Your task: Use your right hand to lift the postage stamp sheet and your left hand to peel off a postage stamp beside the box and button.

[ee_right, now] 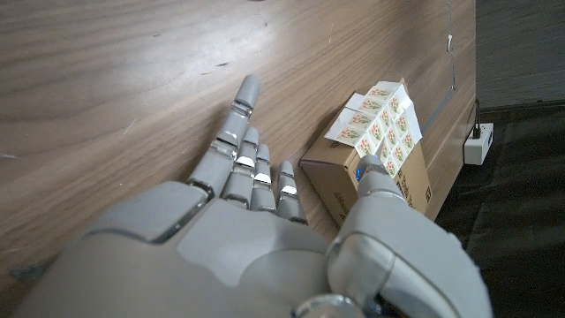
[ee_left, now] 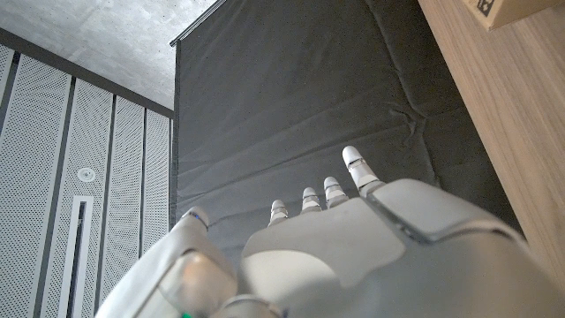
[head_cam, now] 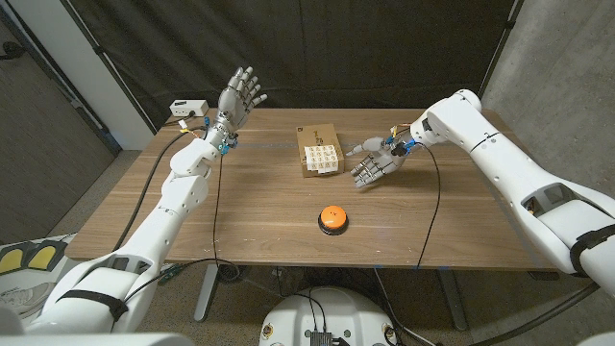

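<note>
Stamp sheet (head_cam: pixel 322 160) unlifted atop cardboard box (head_cam: pixel 318 137); right hand (head_cam: pixel 376 164) spread, empty, just beside. Left hand (head_cam: pixel 238 95) raised, apparently empty. Peeling undone.

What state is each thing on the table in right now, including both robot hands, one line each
Postage stamp sheet: lying on top of the box, not lifted, no hand on it.
Box: closed, flat on the table.
Button: on the table, nothing touching it.
Right hand: open, fingers spread, low beside the box, holding nothing.
Left hand: open, raised off the table, fingers pointing up, holding nothing.
</note>
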